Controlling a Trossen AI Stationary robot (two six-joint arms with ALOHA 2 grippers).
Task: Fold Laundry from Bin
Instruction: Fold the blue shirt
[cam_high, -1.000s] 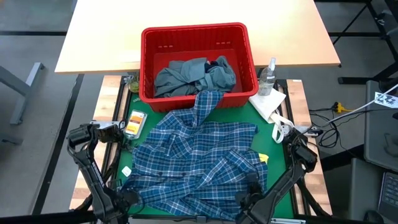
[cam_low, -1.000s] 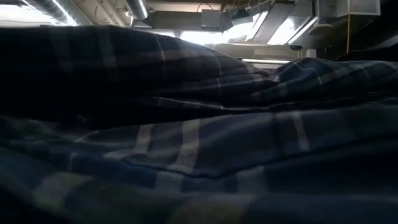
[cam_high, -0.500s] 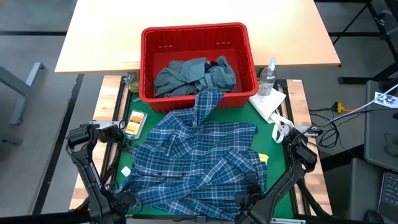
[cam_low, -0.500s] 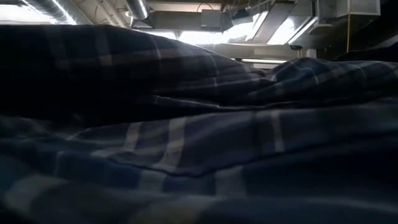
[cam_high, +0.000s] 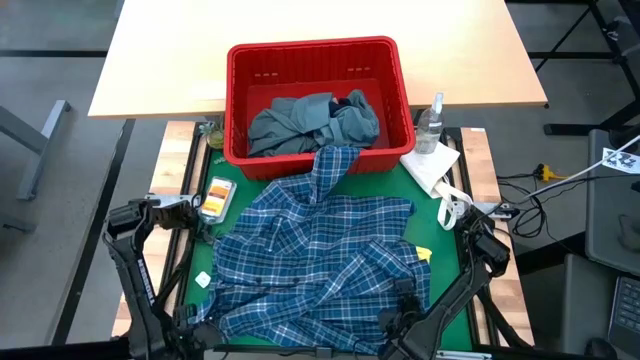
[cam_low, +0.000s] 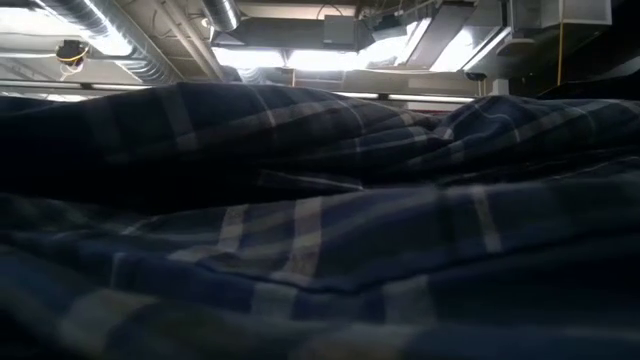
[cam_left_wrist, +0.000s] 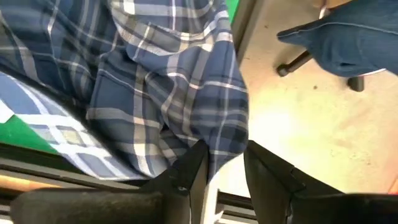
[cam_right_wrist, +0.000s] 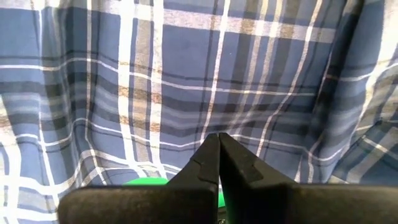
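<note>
Since a second ago, we see the lower-left edge of the plaid shirt (cam_high: 320, 255) slacken and the left gripper (cam_left_wrist: 225, 169) slide a little further toward the lower left corner of the high view; in the low view the cloth has sunk, baring more of the ceiling at upper left.

We find the plaid shirt spread over the green mat (cam_high: 432, 212) in the lower middle of the high view, one sleeve trailing up over the front rim of the bin (cam_high: 243, 100). In the bin, at upper centre, lies the grey-blue garment (cam_high: 300, 120), with a dark navy one (cam_high: 352, 101) beside it toward the right wall. A small yellow piece (cam_high: 424, 254) peeks out at the shirt's right edge.

In the left wrist view we see the left gripper's jaws standing apart, a hanging fold of the shirt just in front of them, over the counter's edge and the floor; we cannot tell whether they touch it. In the right wrist view the right gripper (cam_right_wrist: 219, 143) has its jaws pressed together, pointing at the plaid cloth; we cannot tell whether any fabric is pinched between them.

Further out, a spray bottle (cam_high: 431, 120) and a white paper towel (cam_high: 432, 165) sit right of the bin, and an orange-and-white packet (cam_high: 216, 195) lies left of the shirt.
</note>
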